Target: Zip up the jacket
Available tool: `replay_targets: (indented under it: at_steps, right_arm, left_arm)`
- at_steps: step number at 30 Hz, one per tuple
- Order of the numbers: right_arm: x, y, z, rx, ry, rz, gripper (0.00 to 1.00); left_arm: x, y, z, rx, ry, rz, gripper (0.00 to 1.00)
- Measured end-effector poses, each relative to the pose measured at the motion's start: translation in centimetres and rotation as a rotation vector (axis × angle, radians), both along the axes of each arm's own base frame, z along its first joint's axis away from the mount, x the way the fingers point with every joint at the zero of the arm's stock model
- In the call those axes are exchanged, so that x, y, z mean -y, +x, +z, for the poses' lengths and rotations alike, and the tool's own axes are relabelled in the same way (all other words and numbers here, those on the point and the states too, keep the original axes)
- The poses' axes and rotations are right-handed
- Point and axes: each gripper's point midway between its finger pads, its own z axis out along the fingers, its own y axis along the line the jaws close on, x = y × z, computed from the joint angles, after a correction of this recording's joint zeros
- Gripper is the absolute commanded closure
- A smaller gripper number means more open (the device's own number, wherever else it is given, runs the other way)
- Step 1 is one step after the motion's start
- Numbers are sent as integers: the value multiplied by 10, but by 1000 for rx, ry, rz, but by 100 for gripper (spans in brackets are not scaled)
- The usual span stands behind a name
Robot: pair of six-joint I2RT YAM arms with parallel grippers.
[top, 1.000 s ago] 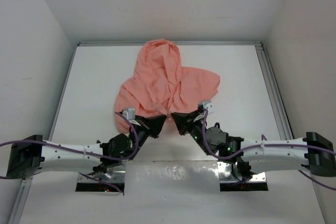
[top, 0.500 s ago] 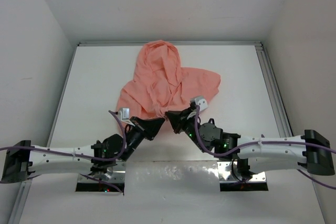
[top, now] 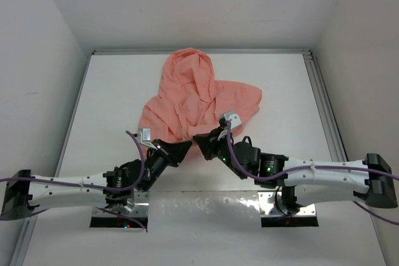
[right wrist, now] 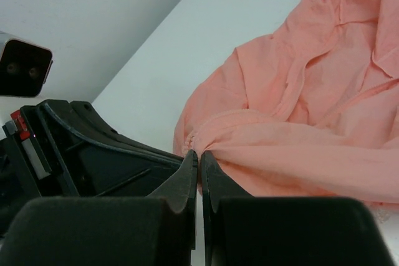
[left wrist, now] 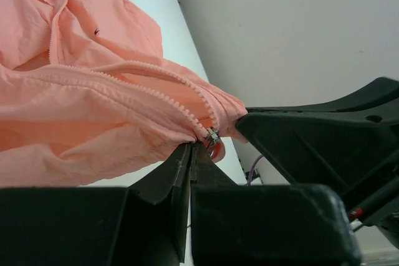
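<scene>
The salmon-pink hooded jacket (top: 196, 98) lies bunched on the white table, hood at the far side. My left gripper (top: 187, 146) is shut on the jacket's bottom hem right beside the metal zipper slider (left wrist: 212, 136). The zipper teeth (left wrist: 143, 88) run away from the slider across the fabric. My right gripper (top: 197, 139) is shut on the opposite hem edge (right wrist: 206, 143), tip to tip with the left gripper. Both pinch fabric (right wrist: 299, 154) at the jacket's near edge, well above the table.
The white table (top: 106, 104) is walled by white panels on the left, back and right, with a metal rail (top: 324, 110) along the right side. Both arm bases (top: 118, 210) sit at the near edge, with purple cables along the arms.
Both grippers have moved left, carrying the jacket's near hem with them.
</scene>
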Motion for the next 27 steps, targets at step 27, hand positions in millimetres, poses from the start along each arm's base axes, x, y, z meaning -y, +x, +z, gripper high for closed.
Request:
replay_targets:
  at_steps: [27]
  right_arm:
    - [25,4,14,-101,-192,164,100]
  left_arm:
    - [24,-25,-5,56,160,-214,100]
